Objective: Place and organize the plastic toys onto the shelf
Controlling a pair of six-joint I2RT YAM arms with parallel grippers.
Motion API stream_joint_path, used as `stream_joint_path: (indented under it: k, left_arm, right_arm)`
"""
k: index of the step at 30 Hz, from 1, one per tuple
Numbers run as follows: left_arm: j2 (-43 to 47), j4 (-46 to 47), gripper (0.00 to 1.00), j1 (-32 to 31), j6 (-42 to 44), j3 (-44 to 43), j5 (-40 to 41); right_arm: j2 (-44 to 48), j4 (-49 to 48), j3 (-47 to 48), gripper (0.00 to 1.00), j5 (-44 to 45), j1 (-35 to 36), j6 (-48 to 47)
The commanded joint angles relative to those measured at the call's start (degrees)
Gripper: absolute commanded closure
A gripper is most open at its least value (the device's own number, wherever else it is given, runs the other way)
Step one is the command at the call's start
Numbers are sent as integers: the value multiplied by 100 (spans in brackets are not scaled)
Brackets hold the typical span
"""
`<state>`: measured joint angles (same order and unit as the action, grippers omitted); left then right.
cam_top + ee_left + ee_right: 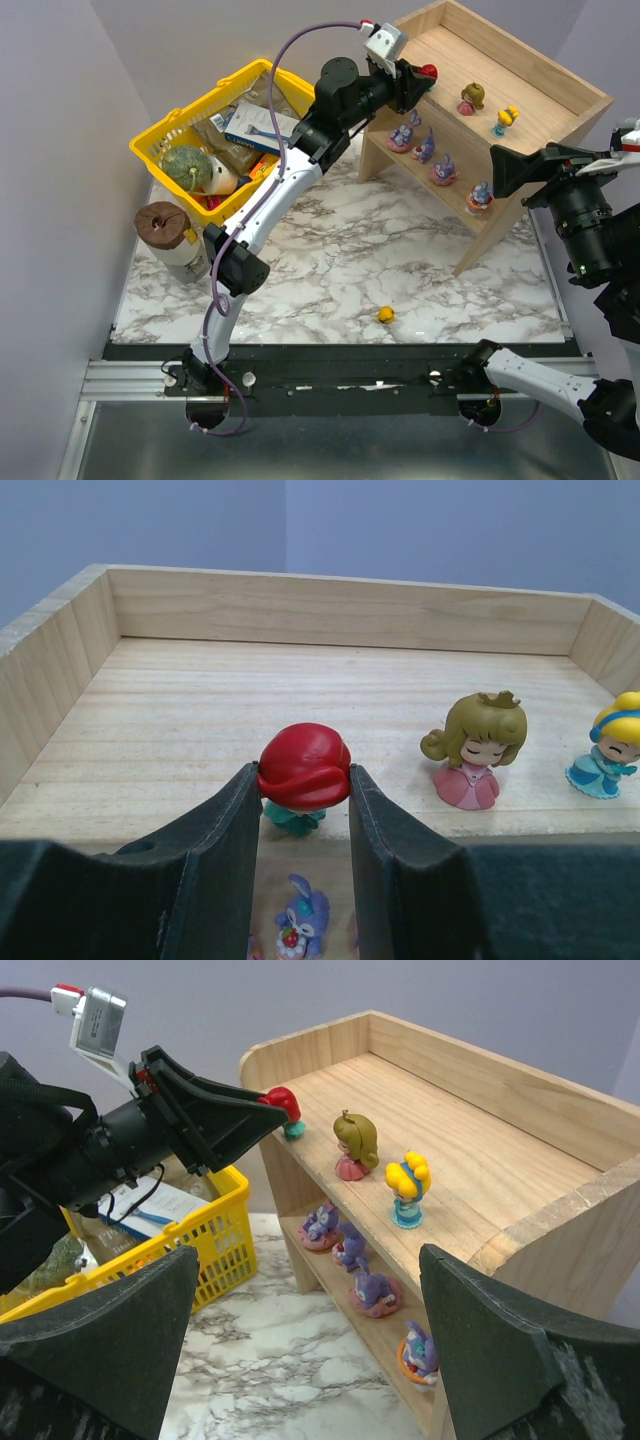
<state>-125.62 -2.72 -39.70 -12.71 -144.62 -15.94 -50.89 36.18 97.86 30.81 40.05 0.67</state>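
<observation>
Your left gripper point(305, 780) was clamped on the red-headed toy point(304, 763) at the shelf point(340, 610)'s top front edge, toward its left end, with bare wood behind. It had a round red head and a teal base. Your right gripper point(308, 1260) gaped beside the shelf.

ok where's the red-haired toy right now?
Left wrist view: red-haired toy clamped in the left gripper, at the shelf top tier's front edge, left of the pink-dress figurine.
</observation>
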Motion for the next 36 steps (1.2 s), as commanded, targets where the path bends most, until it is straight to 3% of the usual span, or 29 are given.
stream_joint_path:
  k: [1,36]
  left_arm:
    - [-173,211,79,24,-65,-49,-155]
    - [-393,395,53,15,-74,-128,-190]
  right_arm:
    - [9,64,-39,3,189,3,21]
    - [18,47,-66,3,338,3,-5]
